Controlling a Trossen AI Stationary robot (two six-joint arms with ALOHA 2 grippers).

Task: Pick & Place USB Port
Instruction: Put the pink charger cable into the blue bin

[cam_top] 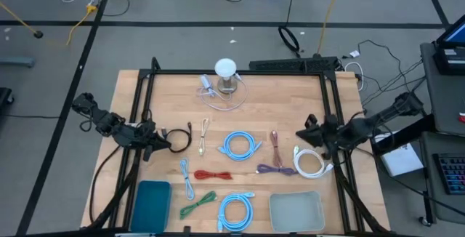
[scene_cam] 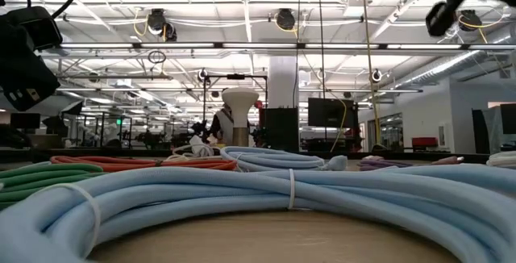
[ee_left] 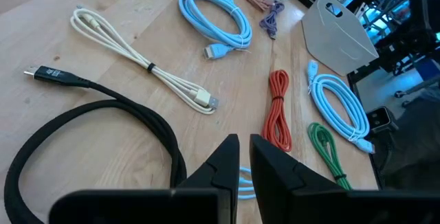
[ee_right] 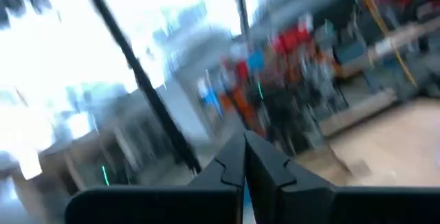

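Nearest, a fat light blue cable coil (scene_cam: 266, 190); farther back on the surface (cam_top: 290, 91), black USB cable (cam_top: 179, 141) curled just in front of almost shut, empty left tool (cam_top: 155, 148); right tool (cam_top: 311, 137) shut, empty, well apart.

Even, bright overhead light fills the high view; the wooden surface (cam_top: 276, 113) shows only faint shadows. In the low view, ceiling lamps (scene_cam: 157, 21) glare in the upper frame, and the nearest blue cable (scene_cam: 266, 194) at the bottom looks soft. The right wrist view is heavily motion-blurred, washed white at upper left. The left wrist view is sharp.
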